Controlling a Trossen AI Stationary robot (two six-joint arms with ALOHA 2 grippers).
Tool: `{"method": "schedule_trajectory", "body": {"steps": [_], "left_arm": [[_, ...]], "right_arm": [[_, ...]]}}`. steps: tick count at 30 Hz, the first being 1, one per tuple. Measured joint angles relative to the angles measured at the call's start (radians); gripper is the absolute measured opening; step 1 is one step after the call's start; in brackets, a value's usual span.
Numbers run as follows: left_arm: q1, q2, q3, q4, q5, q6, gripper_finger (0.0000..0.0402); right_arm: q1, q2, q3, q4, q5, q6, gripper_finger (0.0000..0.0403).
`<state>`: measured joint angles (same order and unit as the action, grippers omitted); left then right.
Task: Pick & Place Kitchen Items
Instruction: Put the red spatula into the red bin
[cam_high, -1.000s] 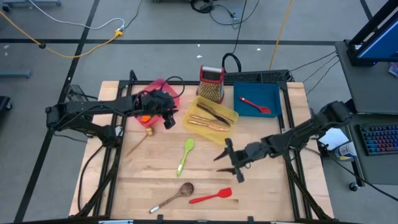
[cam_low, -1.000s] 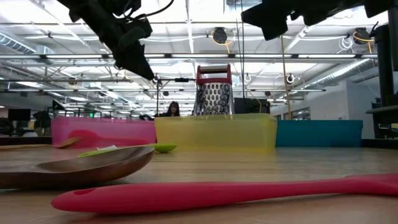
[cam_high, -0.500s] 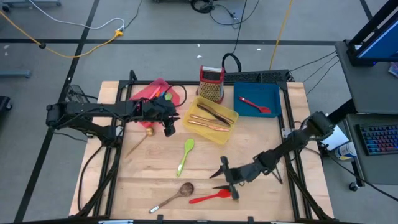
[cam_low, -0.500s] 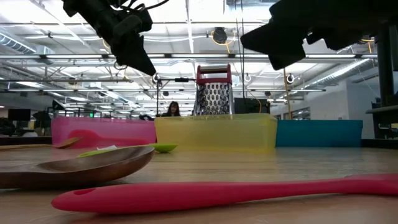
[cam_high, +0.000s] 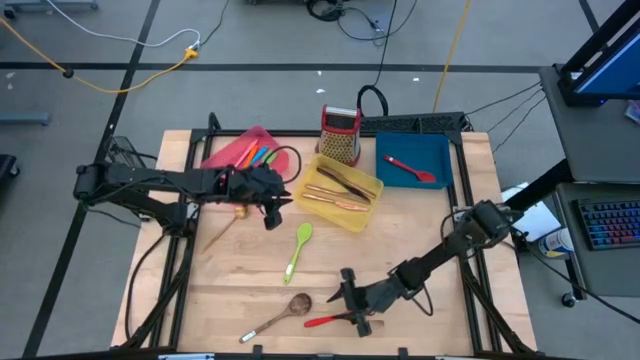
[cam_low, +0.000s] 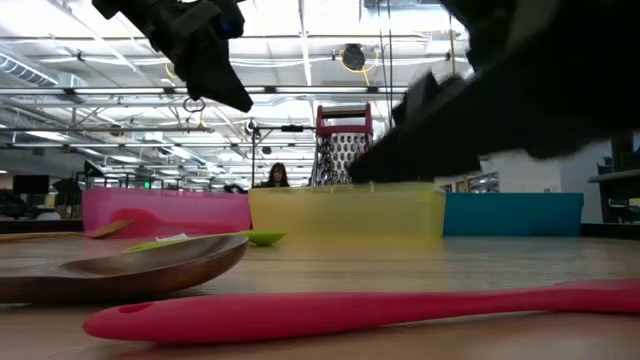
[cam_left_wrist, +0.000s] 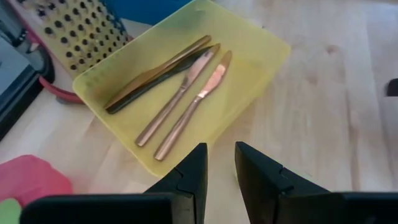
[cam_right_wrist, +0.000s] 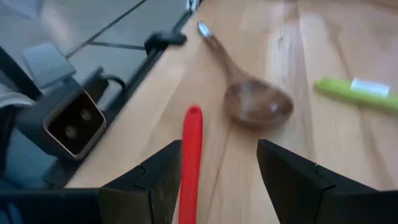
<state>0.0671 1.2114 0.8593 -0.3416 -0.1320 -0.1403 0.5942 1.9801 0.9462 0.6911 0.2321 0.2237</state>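
A red spatula (cam_high: 325, 320) lies near the table's front edge, beside a wooden spoon (cam_high: 287, 310). My right gripper (cam_high: 346, 304) hovers low over the spatula, part open. In the right wrist view the red handle (cam_right_wrist: 191, 146) runs between the two fingers without touching them, and the handle's free end points away from the gripper. My left gripper (cam_high: 269, 208) hangs between the pink tray (cam_high: 232, 150) and the yellow tray (cam_high: 345, 212). Its fingers (cam_left_wrist: 219, 163) stand slightly apart with nothing between them. A green spatula (cam_high: 298, 248) lies flat mid-table.
The yellow tray holds copper cutlery (cam_left_wrist: 186, 99) and a dark knife. The pink tray holds several coloured utensils. A blue tray (cam_high: 440, 150) holds a red spatula. A box grater (cam_high: 340, 133) stands at the back. A copper spoon (cam_high: 222, 228) lies at the left.
My right gripper has swung toward the table's near edge and to the left, sinking low over the red spatula, still open. My left gripper has drawn away from the pink tray toward the near edge, uncovering the utensils in it.
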Motion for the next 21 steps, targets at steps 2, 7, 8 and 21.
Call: {"method": "schedule_trajectory", "body": {"steps": [2, 7, 8, 21], "left_arm": [[-0.013, 0.000, 0.000, 0.000, 0.000, -0.002, 0.0088], [-0.048, 0.000, 0.000, 0.003, 0.000, -0.036, 0.0088], [-0.053, 0.000, 0.000, 0.003, 0.000, -0.044, 0.0088], [-0.129, 0.000, 0.000, 0.011, -0.002, -0.144, 0.0088]], "right_arm": [[0.006, 0.024, -0.001, 0.015, 0.000, 0.010, 0.0201], [0.023, 0.087, 0.032, 0.038, 0.002, 0.003, 0.0201], [0.025, 0.102, 0.046, 0.035, 0.002, 0.002, 0.0201], [0.035, 0.212, 0.106, 0.045, 0.055, -0.006, 0.0193]]}}
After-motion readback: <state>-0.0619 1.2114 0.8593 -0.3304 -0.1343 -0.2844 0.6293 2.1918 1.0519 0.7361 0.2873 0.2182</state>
